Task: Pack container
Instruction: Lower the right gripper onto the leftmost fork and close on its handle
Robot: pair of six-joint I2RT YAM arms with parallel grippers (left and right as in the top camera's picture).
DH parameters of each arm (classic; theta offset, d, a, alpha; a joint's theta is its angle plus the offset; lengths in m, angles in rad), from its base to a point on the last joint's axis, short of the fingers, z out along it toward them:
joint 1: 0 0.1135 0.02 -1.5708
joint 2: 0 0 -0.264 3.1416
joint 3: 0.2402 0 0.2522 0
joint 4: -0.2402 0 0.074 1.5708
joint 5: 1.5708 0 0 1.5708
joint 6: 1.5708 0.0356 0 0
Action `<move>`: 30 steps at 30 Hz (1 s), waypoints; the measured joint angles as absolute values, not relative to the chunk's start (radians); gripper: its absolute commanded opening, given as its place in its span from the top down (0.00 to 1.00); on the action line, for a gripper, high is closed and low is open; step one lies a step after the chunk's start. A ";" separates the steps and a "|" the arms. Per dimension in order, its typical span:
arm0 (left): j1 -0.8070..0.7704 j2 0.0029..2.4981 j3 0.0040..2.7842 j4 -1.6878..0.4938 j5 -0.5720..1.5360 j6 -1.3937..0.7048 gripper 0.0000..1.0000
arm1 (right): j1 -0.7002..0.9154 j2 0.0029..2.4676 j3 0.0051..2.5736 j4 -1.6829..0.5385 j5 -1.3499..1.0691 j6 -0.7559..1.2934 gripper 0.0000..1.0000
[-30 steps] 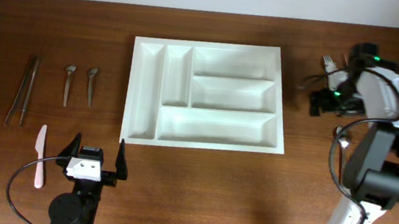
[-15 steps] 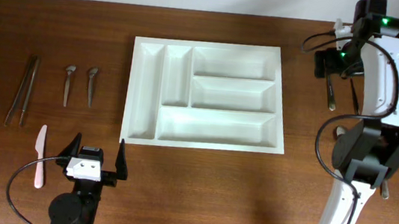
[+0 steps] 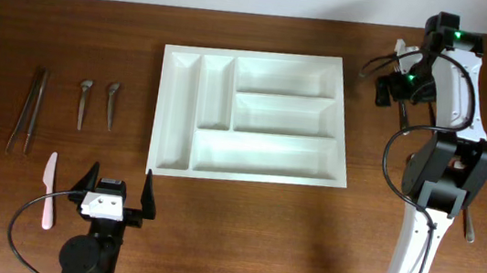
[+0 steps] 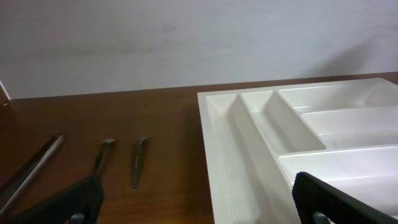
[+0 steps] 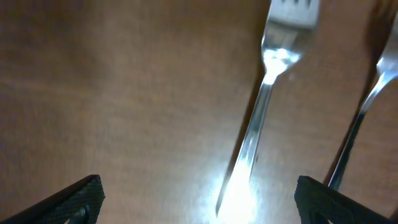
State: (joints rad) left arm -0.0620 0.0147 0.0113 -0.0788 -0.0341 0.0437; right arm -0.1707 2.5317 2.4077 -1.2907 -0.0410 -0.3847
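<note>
Both left fingers [image 3: 148, 192] and right fingers [image 5: 73, 200] stand clear of the container [image 3: 264, 154].

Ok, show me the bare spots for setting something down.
Bare: the strip between the tray and the right arm, and the table in front of the tray, up to the left gripper. Every tray compartment is empty. Crowded: left of the tray, with tongs, two spoons and a pink knife.

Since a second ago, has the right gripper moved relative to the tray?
Yes: the right gripper shifted up-frame, from beside the tray's middle compartment to beside its top one.
</note>
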 measured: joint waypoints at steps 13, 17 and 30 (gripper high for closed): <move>-0.062 0.015 0.011 -0.079 -0.034 0.044 0.01 | -0.148 2.604 2.408 -1.185 -0.044 -0.360 0.01; -0.062 0.015 0.011 -0.079 -0.034 0.044 0.01 | -0.152 2.606 2.409 -1.137 -0.045 -0.331 0.01; -0.062 0.015 0.011 -0.079 -0.034 0.044 0.01 | -0.164 2.608 2.409 -1.124 -0.047 -0.313 0.01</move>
